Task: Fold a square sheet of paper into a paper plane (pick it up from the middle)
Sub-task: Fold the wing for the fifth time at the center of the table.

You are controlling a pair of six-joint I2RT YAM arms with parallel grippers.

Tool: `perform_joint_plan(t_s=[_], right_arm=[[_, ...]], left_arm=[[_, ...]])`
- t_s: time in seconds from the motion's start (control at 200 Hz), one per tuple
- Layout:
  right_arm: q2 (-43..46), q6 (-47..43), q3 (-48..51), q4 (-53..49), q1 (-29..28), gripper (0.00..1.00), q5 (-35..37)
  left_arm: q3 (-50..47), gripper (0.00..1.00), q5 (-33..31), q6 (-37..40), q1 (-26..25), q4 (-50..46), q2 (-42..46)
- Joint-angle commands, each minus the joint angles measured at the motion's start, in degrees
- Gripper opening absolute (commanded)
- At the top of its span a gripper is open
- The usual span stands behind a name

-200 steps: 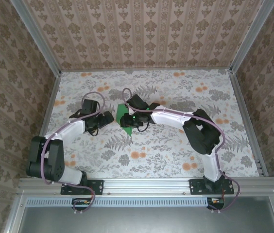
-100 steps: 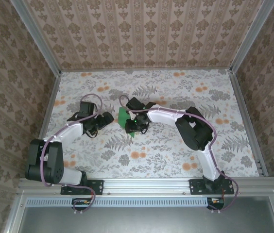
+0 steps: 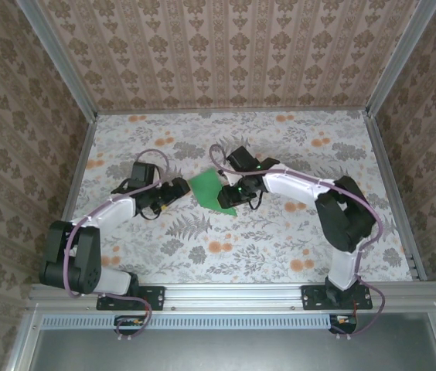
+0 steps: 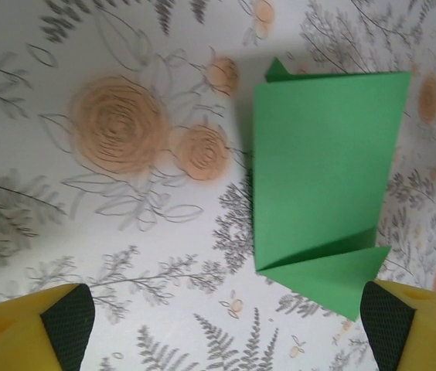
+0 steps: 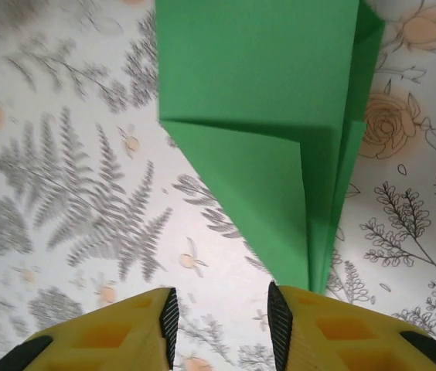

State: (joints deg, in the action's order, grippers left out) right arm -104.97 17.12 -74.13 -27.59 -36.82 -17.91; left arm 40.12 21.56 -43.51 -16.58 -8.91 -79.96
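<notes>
The green sheet of paper (image 3: 209, 188) lies folded on the floral table between both grippers. In the left wrist view the paper (image 4: 322, 170) shows a flat panel with a slanted flap underneath. In the right wrist view the paper (image 5: 257, 100) narrows to a pointed tip that ends just above my right finger (image 5: 334, 332). My right gripper (image 5: 219, 317) is open, with only tablecloth between its pads. In the top view the right gripper (image 3: 235, 195) sits at the paper's right edge. My left gripper (image 4: 226, 328) is wide open, and in the top view it (image 3: 179, 190) stands just left of the paper.
The floral tablecloth (image 3: 280, 232) covers the whole work surface. Wallpapered walls and metal rails (image 3: 392, 185) close it in at the left, right and back. The arm bases (image 3: 334, 294) stand at the near edge.
The right arm has swung rightward and its jaws have parted a little. The paper has come out from under it and lies flatter. The left gripper has edged toward the paper.
</notes>
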Motion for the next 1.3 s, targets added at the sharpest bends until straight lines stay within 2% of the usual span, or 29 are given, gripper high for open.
perform_joint_plan(t_s=[0.0, 0.195, 0.47, 0.695, 0.875, 1.055, 1.295], right_arm=[[1.1, 13.3, 2.4, 8.6, -0.4, 0.38, 1.0], [-4.8, 20.6, -0.8, 9.6, -0.4, 0.34, 0.8], [-10.3, 21.0, -3.7, 7.7, 0.2, 0.33, 2.1], [-11.1, 20.8, -0.7, 7.0, 1.7, 0.33, 1.1], [-10.5, 22.6, 3.5, 10.7, 4.1, 0.34, -4.1], [-10.3, 25.6, 6.5, 15.7, 6.7, 0.33, -10.9], [-10.5, 26.9, 8.2, 18.3, 8.2, 0.34, -14.8]], left_arm=[[-1.2, 0.92, 2.2, -3.0, -1.7, 2.7, 1.0], [-3.4, 0.88, 2.8, -9.4, -4.4, 8.6, 0.6], [-2.2, 0.78, 3.7, -12.9, -8.0, 13.0, -3.9], [-1.4, 0.71, 4.5, -15.8, -9.2, 15.9, -8.1], [-0.9, 0.68, 4.4, -17.0, -11.4, 16.3, -10.3], [0.4, 0.54, 4.8, -17.8, -12.4, 17.4, -12.4], [2.0, 0.46, 3.9, -18.5, -12.6, 17.6, -15.4]])
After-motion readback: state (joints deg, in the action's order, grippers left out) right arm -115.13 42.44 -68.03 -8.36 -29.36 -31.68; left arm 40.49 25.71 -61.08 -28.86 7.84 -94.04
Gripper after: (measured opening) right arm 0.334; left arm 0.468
